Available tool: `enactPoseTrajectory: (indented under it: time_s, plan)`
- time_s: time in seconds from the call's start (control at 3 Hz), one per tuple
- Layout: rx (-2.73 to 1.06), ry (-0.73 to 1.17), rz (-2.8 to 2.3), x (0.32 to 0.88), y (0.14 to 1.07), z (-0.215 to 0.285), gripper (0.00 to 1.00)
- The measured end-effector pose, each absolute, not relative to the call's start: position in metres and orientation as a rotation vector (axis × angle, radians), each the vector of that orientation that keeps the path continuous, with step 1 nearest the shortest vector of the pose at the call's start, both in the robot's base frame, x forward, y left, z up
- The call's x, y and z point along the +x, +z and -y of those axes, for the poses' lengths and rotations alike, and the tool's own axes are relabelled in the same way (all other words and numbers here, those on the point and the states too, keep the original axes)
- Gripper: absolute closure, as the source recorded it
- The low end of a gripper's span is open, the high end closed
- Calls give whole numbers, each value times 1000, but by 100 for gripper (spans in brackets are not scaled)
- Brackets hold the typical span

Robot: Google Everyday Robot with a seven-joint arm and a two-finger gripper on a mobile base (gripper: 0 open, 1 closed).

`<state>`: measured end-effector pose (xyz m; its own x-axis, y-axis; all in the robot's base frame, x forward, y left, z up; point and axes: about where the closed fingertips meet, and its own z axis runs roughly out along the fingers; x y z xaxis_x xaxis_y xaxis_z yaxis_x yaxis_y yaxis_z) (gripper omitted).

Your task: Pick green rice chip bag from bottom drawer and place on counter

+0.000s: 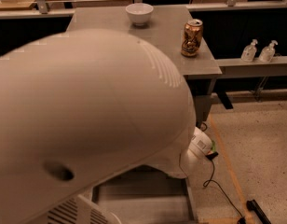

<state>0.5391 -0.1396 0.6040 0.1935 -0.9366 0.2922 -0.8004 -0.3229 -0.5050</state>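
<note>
My arm's big pale shell (87, 115) fills most of the camera view. Only a white wrist joint (199, 143) shows past its right edge, below the counter's edge. The gripper is hidden behind the arm, somewhere over the bottom drawer. The green rice chip bag is mostly hidden too. Part of the open bottom drawer's grey floor (143, 192) shows at the bottom, with its right wall beside it. The grey counter (167, 31) stands at the top of the view.
A white bowl (139, 13) sits at the counter's back and a gold soda can (192, 37) near its right edge. Two small clear bottles (258, 50) stand on a low ledge to the right. A black cable (213, 176) lies on the speckled floor.
</note>
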Motion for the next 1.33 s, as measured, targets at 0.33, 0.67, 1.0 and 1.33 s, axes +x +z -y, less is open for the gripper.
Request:
enactPoseTrajectory:
  time_s: [0.33,0.67,1.0,1.33]
  plan:
    - [-2125,-891,-1787,525,619,190,100]
    - [-2093,-899,-1837,516,619,211,100]
    - [-2072,-959,-1822,530,632,213,100]
    - [-2044,-1033,-1747,557,660,203,100]
